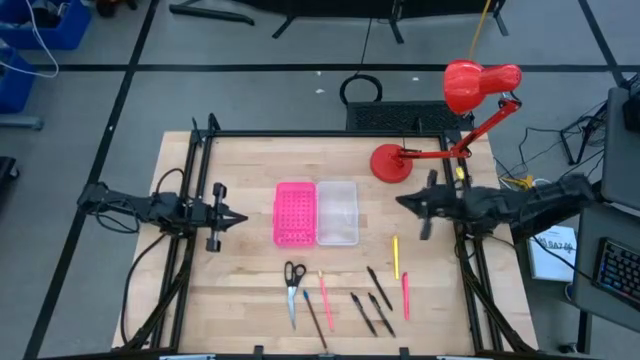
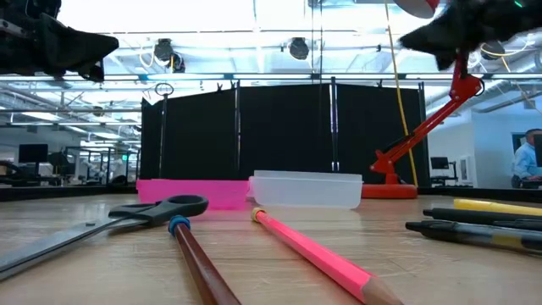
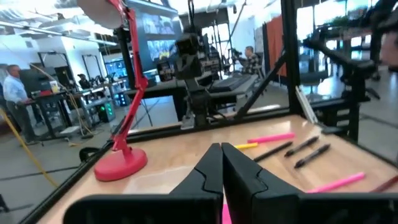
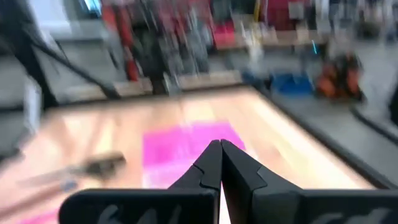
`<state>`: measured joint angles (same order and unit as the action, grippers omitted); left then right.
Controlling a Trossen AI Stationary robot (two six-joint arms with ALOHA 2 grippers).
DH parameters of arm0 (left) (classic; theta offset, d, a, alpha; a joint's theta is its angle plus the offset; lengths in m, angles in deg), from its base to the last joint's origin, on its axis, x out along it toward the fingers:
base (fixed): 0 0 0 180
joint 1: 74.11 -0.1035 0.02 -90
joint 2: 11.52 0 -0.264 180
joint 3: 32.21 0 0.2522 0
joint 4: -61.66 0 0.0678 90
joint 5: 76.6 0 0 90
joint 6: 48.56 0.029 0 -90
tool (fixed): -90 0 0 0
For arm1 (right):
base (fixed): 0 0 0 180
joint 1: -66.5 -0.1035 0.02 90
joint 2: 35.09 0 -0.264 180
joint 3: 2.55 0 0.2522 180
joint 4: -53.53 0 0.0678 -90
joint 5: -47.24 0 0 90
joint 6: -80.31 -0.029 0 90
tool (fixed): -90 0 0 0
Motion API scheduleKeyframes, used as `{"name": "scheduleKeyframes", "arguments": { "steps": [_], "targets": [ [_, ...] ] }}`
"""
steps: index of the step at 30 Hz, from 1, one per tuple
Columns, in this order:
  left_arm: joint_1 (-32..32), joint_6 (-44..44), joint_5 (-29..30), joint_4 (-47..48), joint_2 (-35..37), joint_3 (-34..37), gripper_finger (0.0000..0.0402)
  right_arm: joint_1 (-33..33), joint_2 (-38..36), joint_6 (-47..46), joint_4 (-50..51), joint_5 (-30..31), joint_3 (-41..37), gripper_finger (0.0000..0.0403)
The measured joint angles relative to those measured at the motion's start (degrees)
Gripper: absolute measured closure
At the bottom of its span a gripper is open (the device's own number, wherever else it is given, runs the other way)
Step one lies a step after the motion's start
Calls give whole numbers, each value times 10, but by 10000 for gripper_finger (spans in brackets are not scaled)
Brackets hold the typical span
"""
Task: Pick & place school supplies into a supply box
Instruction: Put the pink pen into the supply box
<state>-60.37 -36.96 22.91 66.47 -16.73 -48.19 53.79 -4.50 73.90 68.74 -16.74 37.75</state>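
The supply box sits mid-table: a clear tray [image 1: 337, 212] [image 2: 306, 189] joined to a pink perforated half [image 1: 295, 213] [image 2: 190, 191]. Near the front edge lie black-handled scissors [image 1: 292, 290] [image 2: 161, 209], a pink pencil [image 1: 325, 293] [image 2: 313, 250], a brown pencil [image 1: 313, 316], black pens [image 1: 377, 287], a yellow pen [image 1: 396, 257] and a pink pen [image 1: 405, 295]. My left gripper [image 1: 240, 217] [image 3: 221, 158] hovers shut, left of the pink half. My right gripper [image 1: 400, 202] [image 4: 220, 155] hovers shut, right of the clear tray. Both are raised above the table.
A red desk lamp stands with its base [image 1: 388, 163] [image 3: 121, 163] at the table's far right, its head [image 1: 470, 85] beyond the far edge. Black frame rails run along the table's left, far and right sides. Bare wood lies between the box and the supplies.
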Motion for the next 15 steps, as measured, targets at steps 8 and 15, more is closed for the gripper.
{"name": "scheduleKeyframes", "arguments": {
  "steps": [8,15],
  "targets": [
    [0,-28,25,-34,-8,0,386,-88,396,-324,475,107,373,403],
    [0,-57,25,-23,-8,0,397,-167,639,-643,777,8,637,403]
  ]
}}
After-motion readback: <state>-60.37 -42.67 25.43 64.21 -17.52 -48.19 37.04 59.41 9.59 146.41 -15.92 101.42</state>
